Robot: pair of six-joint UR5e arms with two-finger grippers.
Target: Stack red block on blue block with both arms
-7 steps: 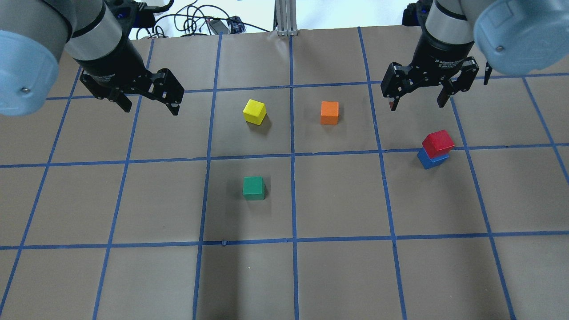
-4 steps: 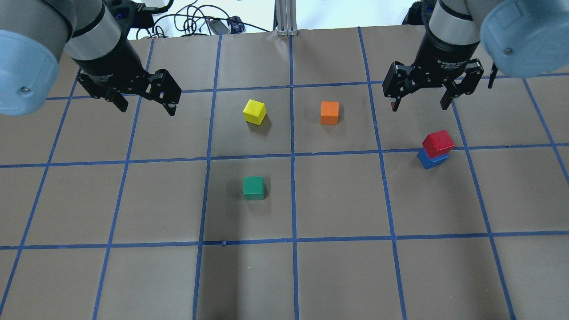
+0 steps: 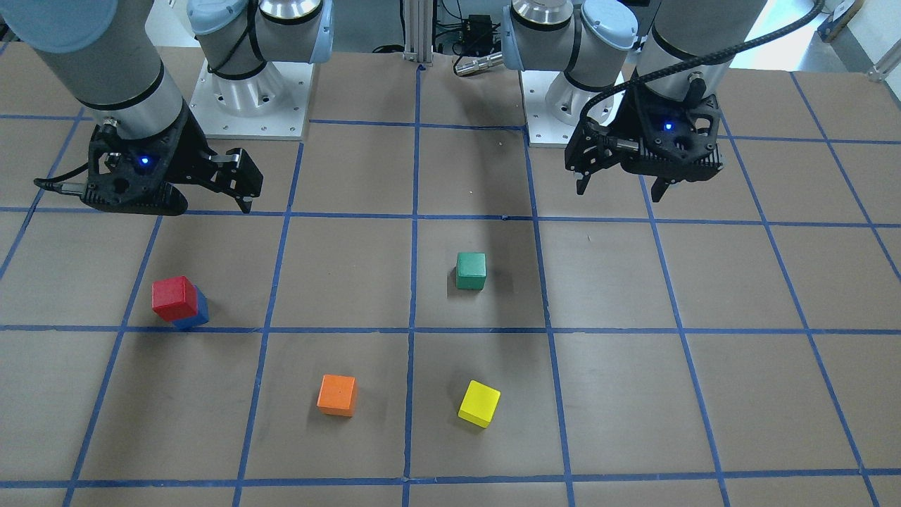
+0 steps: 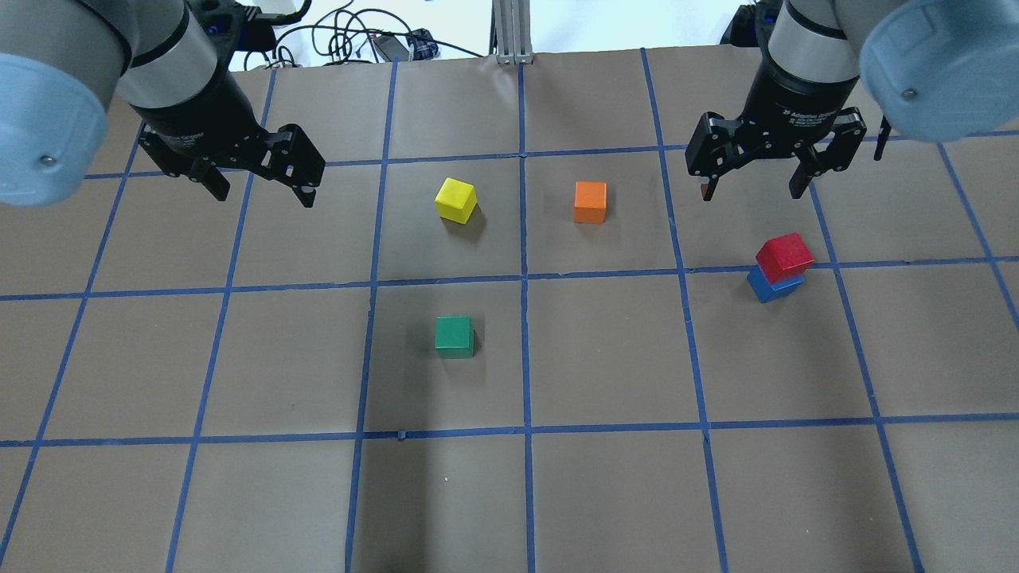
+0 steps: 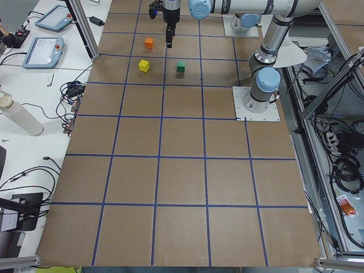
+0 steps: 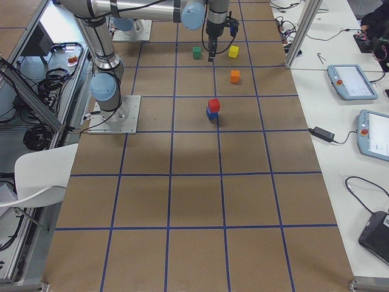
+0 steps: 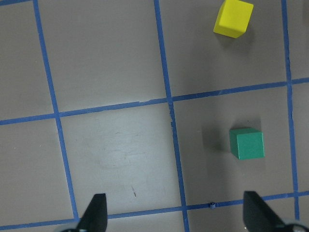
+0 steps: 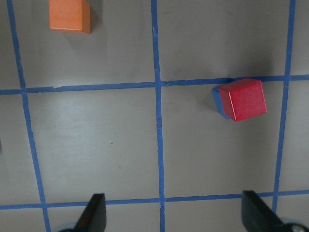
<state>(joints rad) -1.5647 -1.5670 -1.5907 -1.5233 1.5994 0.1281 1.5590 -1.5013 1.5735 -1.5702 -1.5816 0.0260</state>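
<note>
The red block [image 4: 785,254] sits on top of the blue block [image 4: 771,286], slightly offset, on the table's right side. The stack also shows in the front-facing view [image 3: 174,297], the exterior right view [image 6: 213,104] and the right wrist view [image 8: 242,99]. My right gripper [image 4: 751,189] is open and empty, hovering above the table beyond the stack and apart from it. My left gripper [image 4: 261,195] is open and empty over the left side, far from the stack. The left wrist view shows its open fingertips [image 7: 94,215] over bare table.
A yellow cube [image 4: 456,199] and an orange cube [image 4: 590,201] sit mid-table at the back. A green cube [image 4: 454,336] sits nearer the front. Cables [image 4: 350,36] lie past the table's far edge. Blue tape lines grid the brown table.
Both open grippers have stayed in nearly the same place in the overhead view. The red-on-blue stack and the other cubes have not moved.
</note>
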